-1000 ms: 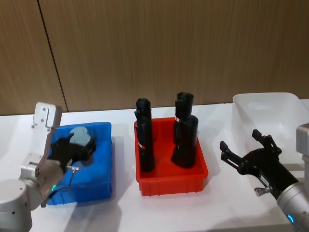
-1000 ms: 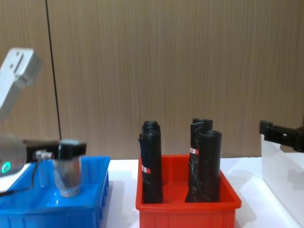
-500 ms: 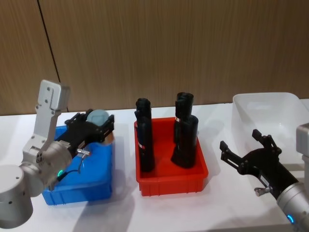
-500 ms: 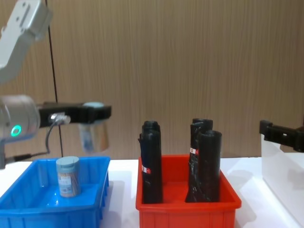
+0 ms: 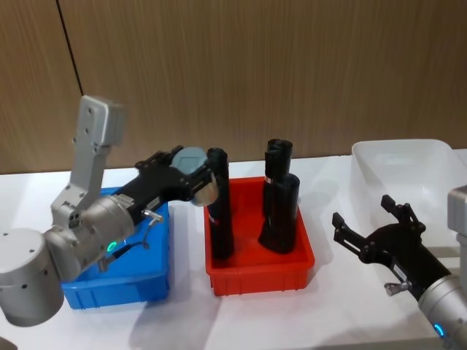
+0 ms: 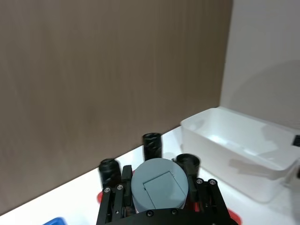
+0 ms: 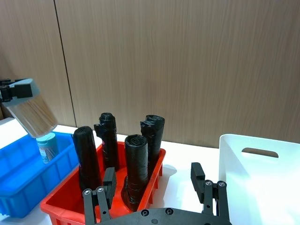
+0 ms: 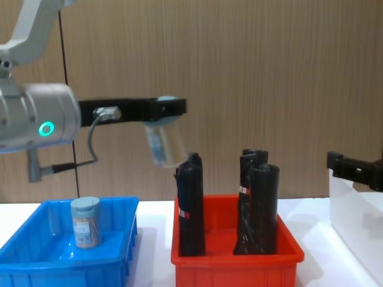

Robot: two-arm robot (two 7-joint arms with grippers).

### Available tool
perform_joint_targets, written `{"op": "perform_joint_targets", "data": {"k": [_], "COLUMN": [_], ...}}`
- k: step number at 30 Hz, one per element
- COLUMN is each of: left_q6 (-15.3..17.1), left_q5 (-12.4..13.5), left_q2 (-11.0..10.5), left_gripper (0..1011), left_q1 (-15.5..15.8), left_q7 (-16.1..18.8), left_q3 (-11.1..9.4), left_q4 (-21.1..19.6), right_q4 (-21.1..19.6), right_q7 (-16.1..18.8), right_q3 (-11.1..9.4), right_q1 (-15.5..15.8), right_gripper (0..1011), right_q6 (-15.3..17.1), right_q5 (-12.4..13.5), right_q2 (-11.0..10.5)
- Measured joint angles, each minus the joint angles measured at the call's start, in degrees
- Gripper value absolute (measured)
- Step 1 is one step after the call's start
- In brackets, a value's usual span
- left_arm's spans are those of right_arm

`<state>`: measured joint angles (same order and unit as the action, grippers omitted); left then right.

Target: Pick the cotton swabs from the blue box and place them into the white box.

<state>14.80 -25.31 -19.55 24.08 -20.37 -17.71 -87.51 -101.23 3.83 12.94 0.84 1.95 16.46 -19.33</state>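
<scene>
My left gripper (image 5: 191, 175) is shut on a jar of cotton swabs (image 5: 195, 177), a clear jar with a pale blue lid (image 6: 159, 183). It holds the jar tilted in the air, above the left edge of the red bin. From the side the jar (image 8: 164, 141) hangs level with the roll tops. A second jar (image 8: 85, 222) stands in the blue box (image 8: 66, 264). The white box (image 5: 400, 155) stands at the far right. My right gripper (image 5: 363, 210) hovers open just in front of it, holding nothing.
A red bin (image 5: 255, 281) with several tall black rolls (image 5: 281, 211) stands between the blue box and the white box, directly under the carried jar's path. A wooden wall backs the white table.
My left gripper has lifted the jar out of the blue box and carried it up and to the right, as far as the red bin's left edge. The right arm has not moved.
</scene>
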Motion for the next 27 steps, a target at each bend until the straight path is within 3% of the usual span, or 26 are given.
{"op": "perform_joint_targets", "data": {"k": [12, 27], "left_q6": [2.62, 5.23], "left_q5": [-0.49, 1.49], "left_q2": [2.15, 6.41], "left_gripper": [670, 670], "left_q1": [2.97, 8.94], "left_q7": [-5.52, -11.89], "left_q3": [-1.28, -3.57], "left_q4": [1.07, 7.14], "right_q4": [0.0, 0.0], "right_q7": [0.0, 0.0], "right_q3": [0.0, 0.0], "right_q1": [0.0, 0.0], "right_gripper": [1002, 1002], "right_q6": [0.0, 0.0], "right_q5": [0.0, 0.0], "right_q2": [0.0, 0.0]}}
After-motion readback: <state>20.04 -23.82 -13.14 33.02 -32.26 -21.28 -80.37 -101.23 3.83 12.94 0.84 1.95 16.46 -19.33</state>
